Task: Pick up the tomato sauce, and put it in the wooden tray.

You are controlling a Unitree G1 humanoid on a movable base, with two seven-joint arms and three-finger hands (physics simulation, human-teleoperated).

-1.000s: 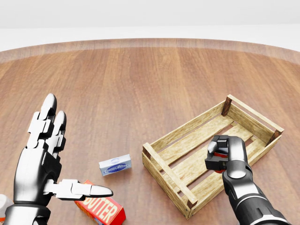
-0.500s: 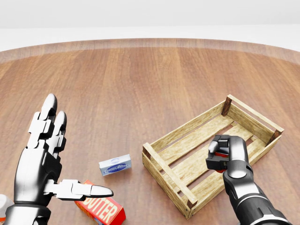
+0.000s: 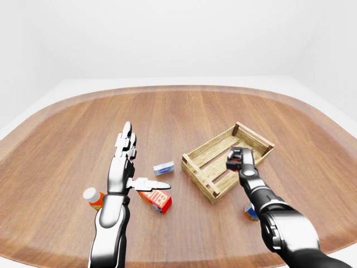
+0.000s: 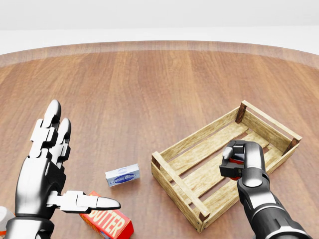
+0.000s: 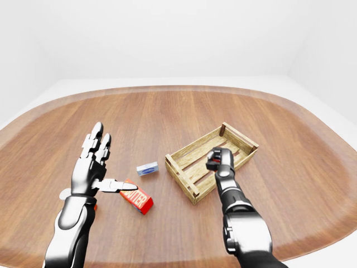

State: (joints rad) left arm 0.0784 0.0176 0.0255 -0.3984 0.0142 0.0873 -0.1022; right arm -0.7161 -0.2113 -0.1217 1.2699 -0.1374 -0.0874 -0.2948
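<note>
While your right hand (image 4: pixel 238 162) is over the wooden tray (image 4: pixel 187 149), its fingers are curled tight around a red thing, probably the tomato sauce (image 4: pixel 237 160), though most of it is hidden. Your left hand (image 4: pixel 47 164) is raised with fingers spread and holds nothing. On the round wooden table (image 3: pixel 184 111) lie a butter box (image 4: pixel 107 222), a small blue-white box (image 4: pixel 122 175) and an orange bottle (image 3: pixel 93 197). White walls and floor surround the table.

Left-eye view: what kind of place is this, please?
Probably a bare simulated test scene, not a real room: a large rounded wooden table inside plain white walls, holding only a wooden tray, a butter box and a few small groceries.
</note>
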